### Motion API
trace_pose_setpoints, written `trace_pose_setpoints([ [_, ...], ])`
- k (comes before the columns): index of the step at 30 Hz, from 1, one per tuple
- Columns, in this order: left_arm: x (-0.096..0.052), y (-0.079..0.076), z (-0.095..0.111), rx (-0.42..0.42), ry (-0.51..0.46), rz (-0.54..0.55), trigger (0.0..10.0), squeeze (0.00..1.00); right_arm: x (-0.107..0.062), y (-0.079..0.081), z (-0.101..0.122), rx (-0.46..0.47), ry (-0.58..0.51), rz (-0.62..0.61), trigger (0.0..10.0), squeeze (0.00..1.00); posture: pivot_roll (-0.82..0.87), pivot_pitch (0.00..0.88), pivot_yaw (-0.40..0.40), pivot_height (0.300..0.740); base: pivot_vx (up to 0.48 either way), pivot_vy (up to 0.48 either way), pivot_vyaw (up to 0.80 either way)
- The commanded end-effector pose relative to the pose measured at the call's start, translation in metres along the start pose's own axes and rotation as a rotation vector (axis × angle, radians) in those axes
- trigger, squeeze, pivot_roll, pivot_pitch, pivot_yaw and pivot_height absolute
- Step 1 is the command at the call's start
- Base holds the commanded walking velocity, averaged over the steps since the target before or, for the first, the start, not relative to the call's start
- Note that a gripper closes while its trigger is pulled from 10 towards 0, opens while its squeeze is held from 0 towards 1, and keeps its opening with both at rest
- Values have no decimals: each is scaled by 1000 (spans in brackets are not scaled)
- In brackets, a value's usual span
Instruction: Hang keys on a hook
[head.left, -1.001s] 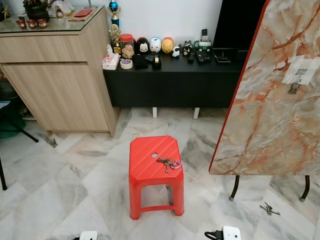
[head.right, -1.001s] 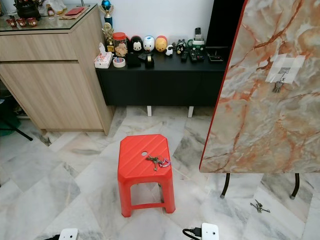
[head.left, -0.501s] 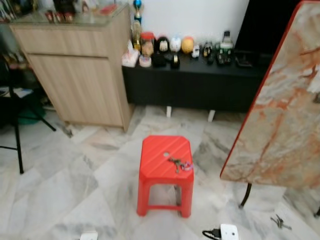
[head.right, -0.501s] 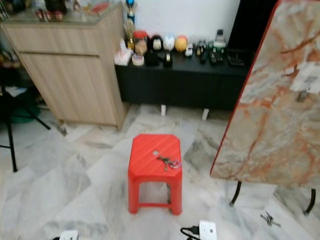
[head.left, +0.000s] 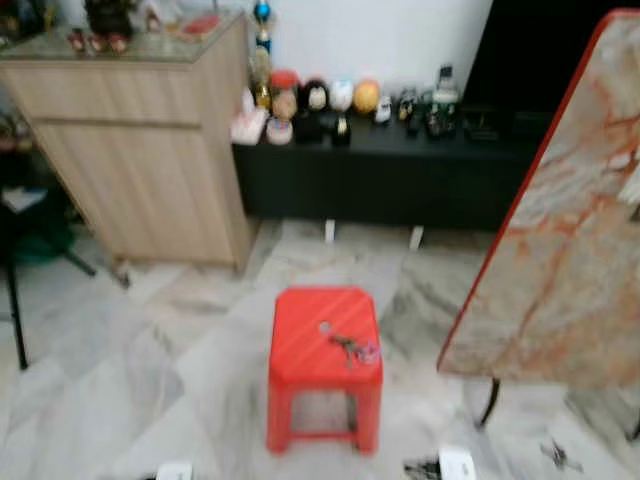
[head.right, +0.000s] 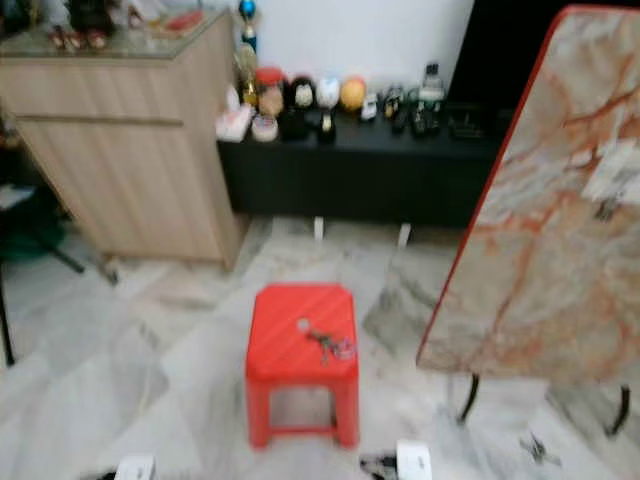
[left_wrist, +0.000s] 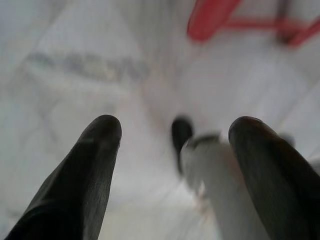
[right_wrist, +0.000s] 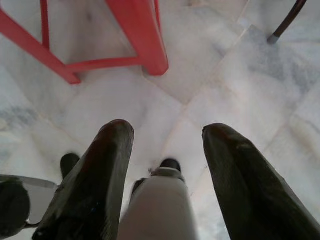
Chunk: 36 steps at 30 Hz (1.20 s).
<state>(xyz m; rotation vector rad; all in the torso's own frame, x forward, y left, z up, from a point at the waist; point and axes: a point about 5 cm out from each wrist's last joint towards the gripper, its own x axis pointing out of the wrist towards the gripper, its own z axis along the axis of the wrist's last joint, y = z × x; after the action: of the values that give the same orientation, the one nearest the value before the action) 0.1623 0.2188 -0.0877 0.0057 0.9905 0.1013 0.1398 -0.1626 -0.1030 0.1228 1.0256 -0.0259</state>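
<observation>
Keys (head.left: 352, 349) lie near the right edge of the red stool (head.left: 322, 340), which you see standing free on open marble floor (head.left: 150, 400). Beside it stands a tilted marble panel (head.right: 560, 220), red-rimmed. Left gripper (left_wrist: 172, 135) and right gripper (right_wrist: 167, 132) hang low, jaws spread wide, holding nothing.

One red stool (head.left: 323, 350) stood at frame center, one key bunch (head.left: 352, 348) on its seat. One more key set (head.right: 537, 449) lay on the floor at lower right, another (head.right: 606, 209) hung on the one tilted marble tabletop (head.right: 540, 230). One wooden cabinet (head.left: 140, 150), one black console (head.left: 400, 170). Two grippers: left (left_wrist: 172, 145), right (right_wrist: 167, 140), two fingers each.
</observation>
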Motion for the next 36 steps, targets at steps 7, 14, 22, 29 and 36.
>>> trace_pose_setpoints([
  [7, -2, 1, -10, -6, 33, 3, 10000, 0, 1, 3, 6, 8, -15, 24, 10000, 0, -4, 0, -30, 740, 366, 0, 327],
  [14, -2, 1, -10, -9, 26, 2, 10000, 0, 1, 2, 6, 7, -16, 22, 10000, 0, -6, 5, -29, 740, 0, 0, 0],
  [22, -3, 1, -14, -13, 36, 3, 10000, 0, 1, 2, 6, 6, -15, 17, 10000, 0, -5, 4, -31, 740, 0, 0, 0],
  [29, -2, 0, -13, -30, 39, 1, 10000, 0, 1, 1, 6, 11, -18, 10, 10000, 0, -5, 3, -31, 740, 0, 0, 0],
  [36, -1, -3, -11, -36, 45, 1, 10000, 0, 1, 1, 6, 8, -18, 7, 10000, 0, -5, 2, -32, 740, 0, 217, 0],
])
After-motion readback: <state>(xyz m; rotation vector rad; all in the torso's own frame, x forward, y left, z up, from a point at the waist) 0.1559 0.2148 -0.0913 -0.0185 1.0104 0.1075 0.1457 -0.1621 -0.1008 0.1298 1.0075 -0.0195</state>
